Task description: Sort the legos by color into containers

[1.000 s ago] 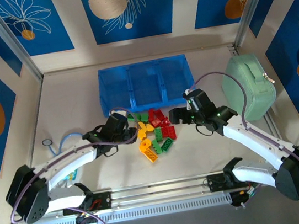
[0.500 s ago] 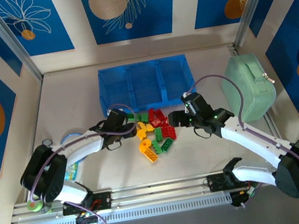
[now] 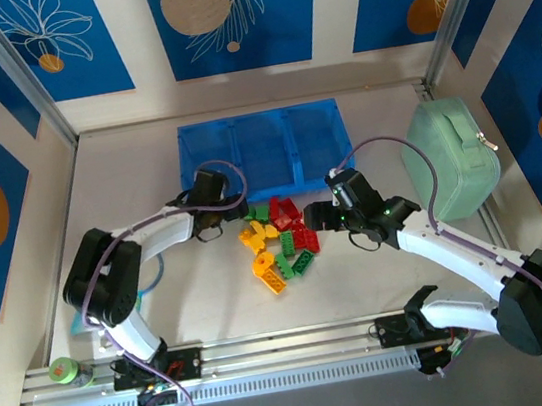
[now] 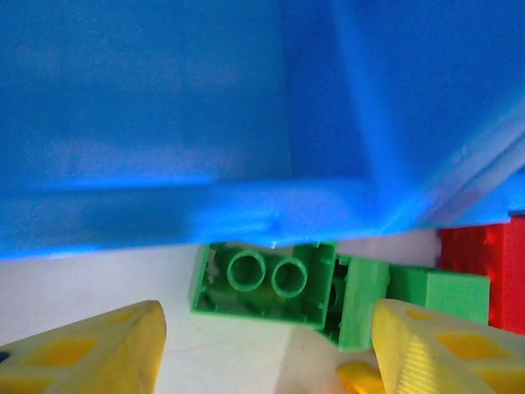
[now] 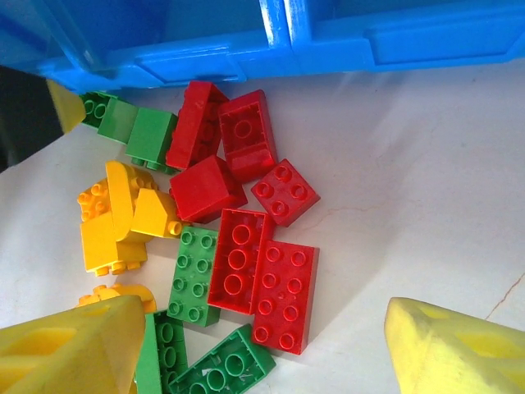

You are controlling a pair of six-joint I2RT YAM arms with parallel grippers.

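under the tray (image 4: 164, 123) rim on the tabletop (image 5: 394, 205), a green lego (image 4: 267, 283) is framed by the open left pincer (image 4: 262, 345) (right pincer (image 5: 262, 345) likewise spread, over red legos (image 5: 283, 295)) and could be wedged against the wall if nudged.

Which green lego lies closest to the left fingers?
The green lego against the blue tray wall, hollow underside showing; other greens lie deeper in the pile.
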